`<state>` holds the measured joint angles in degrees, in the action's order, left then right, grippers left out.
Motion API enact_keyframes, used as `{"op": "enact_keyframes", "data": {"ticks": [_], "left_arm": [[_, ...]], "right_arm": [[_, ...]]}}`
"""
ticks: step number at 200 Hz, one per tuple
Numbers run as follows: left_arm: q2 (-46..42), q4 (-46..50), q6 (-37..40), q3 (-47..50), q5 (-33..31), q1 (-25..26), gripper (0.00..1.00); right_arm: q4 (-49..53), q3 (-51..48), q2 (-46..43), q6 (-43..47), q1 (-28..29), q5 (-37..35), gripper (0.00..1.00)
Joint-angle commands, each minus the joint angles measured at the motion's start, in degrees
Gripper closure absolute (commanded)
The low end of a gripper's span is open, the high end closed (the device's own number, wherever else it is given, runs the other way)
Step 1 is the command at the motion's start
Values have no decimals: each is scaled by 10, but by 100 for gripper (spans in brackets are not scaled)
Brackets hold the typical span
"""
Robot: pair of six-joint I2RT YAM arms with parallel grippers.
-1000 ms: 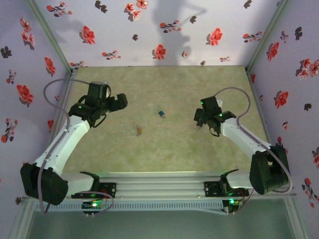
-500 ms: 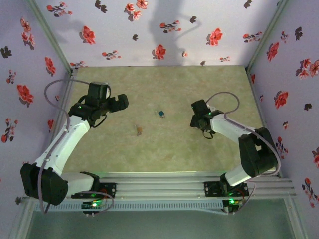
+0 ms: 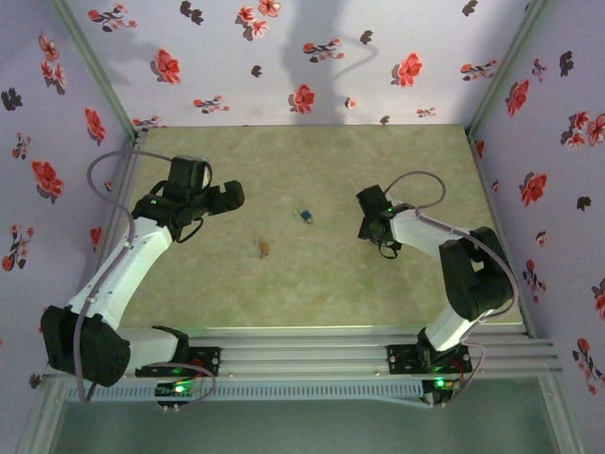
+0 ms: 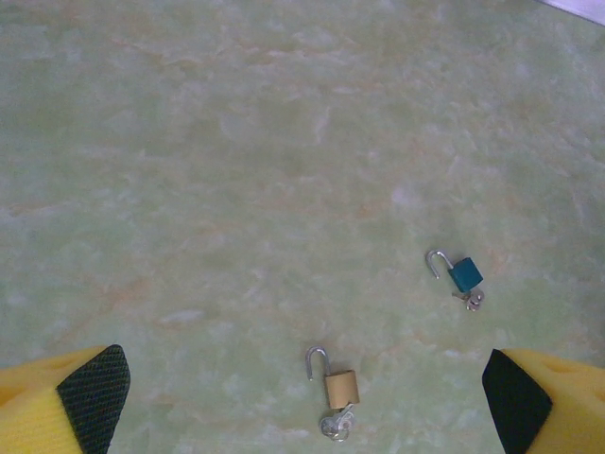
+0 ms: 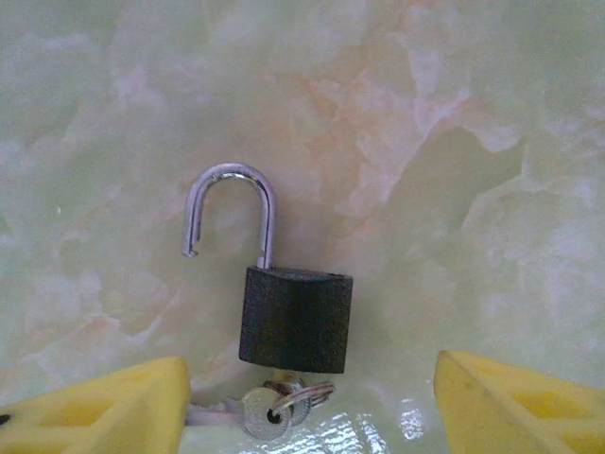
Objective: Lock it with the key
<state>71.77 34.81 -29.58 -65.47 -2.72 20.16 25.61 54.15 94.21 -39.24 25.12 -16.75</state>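
The right tool (image 5: 310, 402) hangs low over the bench (image 5: 492, 142). Its yellow fingers (image 5: 113, 407) are cut off by the frame's bottom edge and stand partly apart on either side of the black padlock (image 5: 296, 320), gripping nothing. The key (image 5: 269, 409) in the padlock's base is half hidden, and whether it touches the finger beside it is unclear. The shackle stands open. The left tool (image 4: 304, 397) is spread wide and empty. Beyond it lie a brass padlock (image 4: 341, 388), then a blue padlock (image 4: 465, 274), both with shackles open and keys blurred.

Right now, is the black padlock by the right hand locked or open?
Open. The black padlock lies flat, its shackle swung out, free end clear of the body.
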Motion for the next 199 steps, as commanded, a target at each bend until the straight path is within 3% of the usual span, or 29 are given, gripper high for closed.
{"op": "enact_keyframes", "data": {"ticks": [1,39,117,199], "left_arm": [[7,12,6,-10,4,2,0],[6,21,-25,-17,-25,-4,0],[2,15,-17,-19,10,-7,0],[2,19,0,-23,6,-6,0]], "right_arm": [[9,25,22,-5,3,-16,33],[6,26,30,-5,3,-17,35],[-2,25,42,-3,-1,-16,37],[-24,16,48,8,-9,2,44]]}}
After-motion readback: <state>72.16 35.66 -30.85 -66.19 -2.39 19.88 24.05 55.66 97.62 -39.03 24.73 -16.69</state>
